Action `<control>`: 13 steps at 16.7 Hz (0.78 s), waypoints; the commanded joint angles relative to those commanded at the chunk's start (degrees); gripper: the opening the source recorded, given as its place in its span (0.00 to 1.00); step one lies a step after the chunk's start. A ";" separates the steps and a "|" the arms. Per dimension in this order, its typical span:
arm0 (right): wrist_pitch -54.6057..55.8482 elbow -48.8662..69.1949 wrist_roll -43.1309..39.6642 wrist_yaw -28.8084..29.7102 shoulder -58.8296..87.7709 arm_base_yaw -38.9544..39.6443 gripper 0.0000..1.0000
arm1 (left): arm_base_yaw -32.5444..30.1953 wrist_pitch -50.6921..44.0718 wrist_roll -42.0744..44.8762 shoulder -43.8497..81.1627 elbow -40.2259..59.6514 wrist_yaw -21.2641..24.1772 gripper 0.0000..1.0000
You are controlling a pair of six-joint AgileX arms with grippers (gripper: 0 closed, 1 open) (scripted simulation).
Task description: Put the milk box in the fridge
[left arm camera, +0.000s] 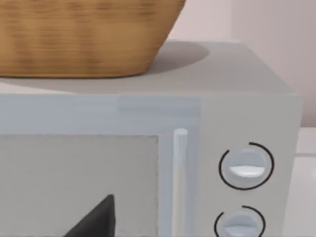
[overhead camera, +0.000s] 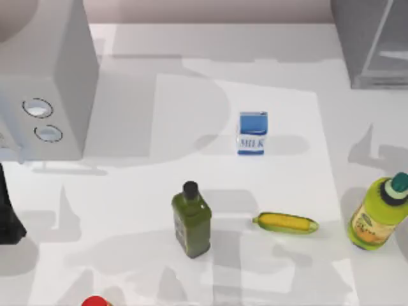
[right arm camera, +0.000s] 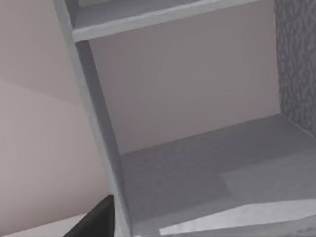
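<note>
A small white milk box (overhead camera: 252, 132) with a blue top and blue "MILK" lettering stands upright, alone, on the white table (overhead camera: 127, 210), just behind the table's middle in the top view. The large dark-grey fridge (overhead camera: 373, 41) is cut off at the far right corner, well apart from the carton; the right wrist view looks into its pale interior (right arm camera: 197, 108), where a shelf edge and a floor panel show.

One light-grey box (overhead camera: 44, 76) with two round dials occupies the far left; the left wrist view shows a woven tan basket (left arm camera: 84, 34) resting on its top, the basket's upper part cropped.

Two bottles stand nearer the front: one dark-green square bottle (overhead camera: 191, 220) with a black cap, and one yellow-green round bottle (overhead camera: 377, 213) with a teal cap near the right edge. One yellow corn cob in a green husk (overhead camera: 285, 222) lies between them. A red object (overhead camera: 97, 301) is clipped by the front edge and cannot be identified.

A dark fingertip of the left end effector (left arm camera: 96, 219) and of the right end effector (right arm camera: 96, 219) intrudes into each wrist view; whether either is released or clenched cannot be told. A black part of the left arm (overhead camera: 7, 210) shows at the left edge.
</note>
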 joint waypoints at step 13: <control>15.83 15.29 4.39 12.82 33.79 12.24 1.00 | 0.00 0.00 0.00 0.00 0.00 0.00 1.00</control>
